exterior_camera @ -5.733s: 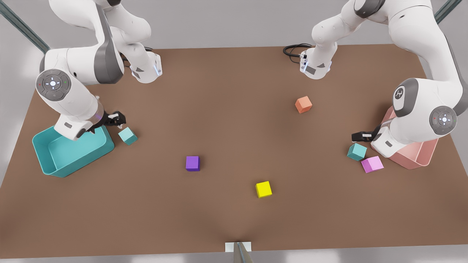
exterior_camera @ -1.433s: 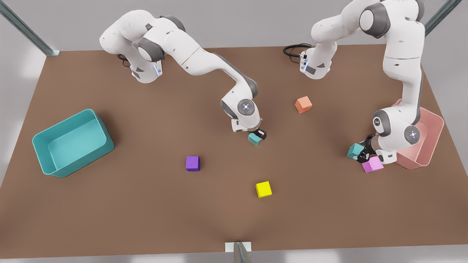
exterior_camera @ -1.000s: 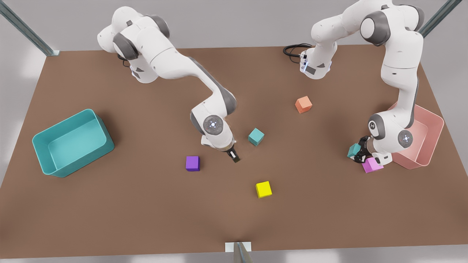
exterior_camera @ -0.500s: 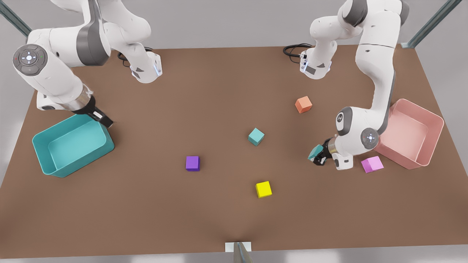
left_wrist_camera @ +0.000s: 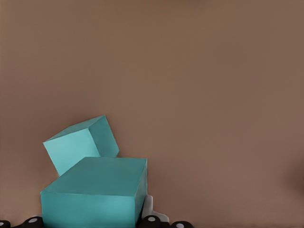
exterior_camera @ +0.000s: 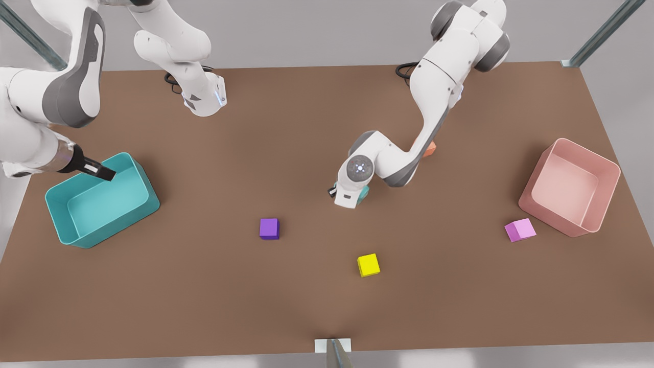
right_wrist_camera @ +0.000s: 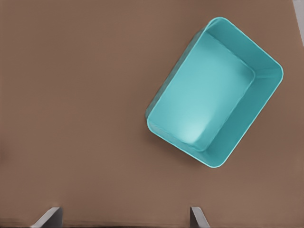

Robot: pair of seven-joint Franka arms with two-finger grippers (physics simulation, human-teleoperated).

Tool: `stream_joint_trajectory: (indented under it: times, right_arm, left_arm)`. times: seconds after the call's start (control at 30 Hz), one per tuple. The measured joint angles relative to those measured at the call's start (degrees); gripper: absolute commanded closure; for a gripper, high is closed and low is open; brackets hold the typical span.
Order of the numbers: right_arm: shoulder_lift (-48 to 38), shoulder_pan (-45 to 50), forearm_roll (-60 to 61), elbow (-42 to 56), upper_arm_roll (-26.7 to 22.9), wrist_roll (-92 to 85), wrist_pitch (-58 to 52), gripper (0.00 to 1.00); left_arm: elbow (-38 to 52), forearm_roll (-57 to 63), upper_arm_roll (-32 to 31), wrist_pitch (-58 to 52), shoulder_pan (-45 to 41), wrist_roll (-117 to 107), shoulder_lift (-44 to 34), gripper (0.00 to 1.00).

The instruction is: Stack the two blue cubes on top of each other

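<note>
Up close, held cube point(left_wrist_camera: 95, 192) over its twin point(left_wrist_camera: 80, 142)

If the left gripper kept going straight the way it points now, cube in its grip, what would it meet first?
Most likely the second blue cube on the table: it lies just past the held blue cube that the left gripper carries. How far apart they are in depth is unclear.

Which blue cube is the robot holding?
The nearer, bigger-looking blue cube in the left wrist view, clamped in the left gripper. The other blue cube sits free on the table beyond it.
</note>
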Motion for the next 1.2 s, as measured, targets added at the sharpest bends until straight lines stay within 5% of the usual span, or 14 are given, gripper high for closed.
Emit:
stream_joint_trajectory:
  times: [0.17, 0.67, 0.73, 0.77, 1.2]
  right_arm:
    - [1.7, 26.0, 0.2, 0.1, 0.3, -4.2, -0.7, 0.00]
    - [1.9, 21.4, 0.3, 0.6, 0.1, -11.7, -1.0, 0.00]
    - [1.9, 21.2, 0.3, 0.6, 0.1, -12.3, -1.0, 0.00]
    - [1.9, 21.1, 0.3, 0.6, 0.1, -12.5, -1.0, 0.00]
    - [1.9, 21.0, 0.3, 0.6, 0.1, -15.1, -1.0, 0.00]
  left_arm:
    - [-6.7, 0.4, -0.1, 2.4, 0.9, -2.6, -3.3, 0.71]
    - [-15.3, 0.3, -2.2, 10.5, 4.8, -7.3, -6.2, 0.71]
    - [-15.8, 0.2, -2.2, 10.8, 5.4, -7.7, -6.2, 0.65]
    - [-16.0, 0.2, -2.2, 10.9, 5.6, -7.8, -6.2, 0.00]
    - [-16.3, -0.8, -2.2, 13.4, 5.7, -7.7, -5.3, 0.00]
